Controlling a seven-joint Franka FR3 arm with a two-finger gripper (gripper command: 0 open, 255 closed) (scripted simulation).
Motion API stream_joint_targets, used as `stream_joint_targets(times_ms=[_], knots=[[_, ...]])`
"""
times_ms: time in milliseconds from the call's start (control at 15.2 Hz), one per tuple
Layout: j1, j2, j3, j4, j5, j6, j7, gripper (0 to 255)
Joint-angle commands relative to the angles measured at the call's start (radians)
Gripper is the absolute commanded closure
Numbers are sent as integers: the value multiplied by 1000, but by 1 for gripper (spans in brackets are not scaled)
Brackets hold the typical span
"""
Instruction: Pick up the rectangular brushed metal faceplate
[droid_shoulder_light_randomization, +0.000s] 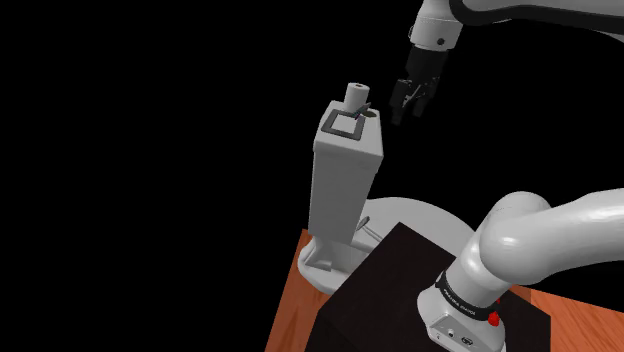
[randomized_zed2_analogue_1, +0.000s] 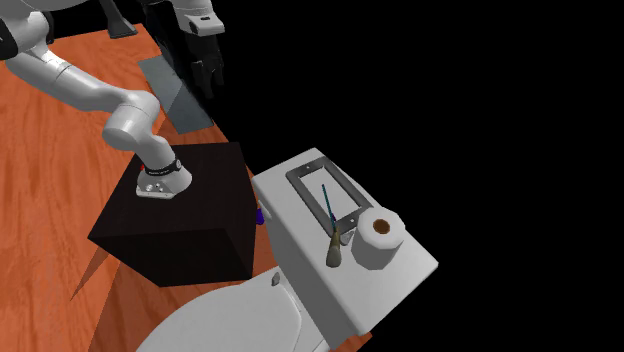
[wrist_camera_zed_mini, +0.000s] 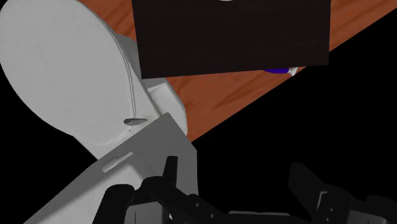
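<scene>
The gripper (droid_shoulder_light_randomization: 408, 108) hung with its fingers apart and nothing between them, just right of the toilet tank (droid_shoulder_light_randomization: 340, 190) in the shoulder view, over a black area. Lettering on the arm's base (droid_shoulder_light_randomization: 458, 300) seemed too small to read. The faceplate (droid_shoulder_light_randomization: 326, 122), a dark grey rectangular frame, lay flat on the tank's lid (randomized_zed2_analogue_1: 290, 225). A roll (droid_shoulder_light_randomization: 356, 96) stood at its far end, and a brush (randomized_zed2_analogue_1: 331, 232) handle lay across its opening.

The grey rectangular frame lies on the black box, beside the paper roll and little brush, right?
No. The frame lies on the toilet tank's lid, not the black box, beside the paper roll and brush; the second exterior view shows it.
</scene>
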Motion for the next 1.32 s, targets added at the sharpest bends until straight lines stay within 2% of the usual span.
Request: stream_joint_targets(times_ms=[0,594,1254], knots=[[0,0,0,0,0,0,0,0],[-85,293,-47,101,10,211,159,0],[-163,616,-123,296,51,362,301,0]])
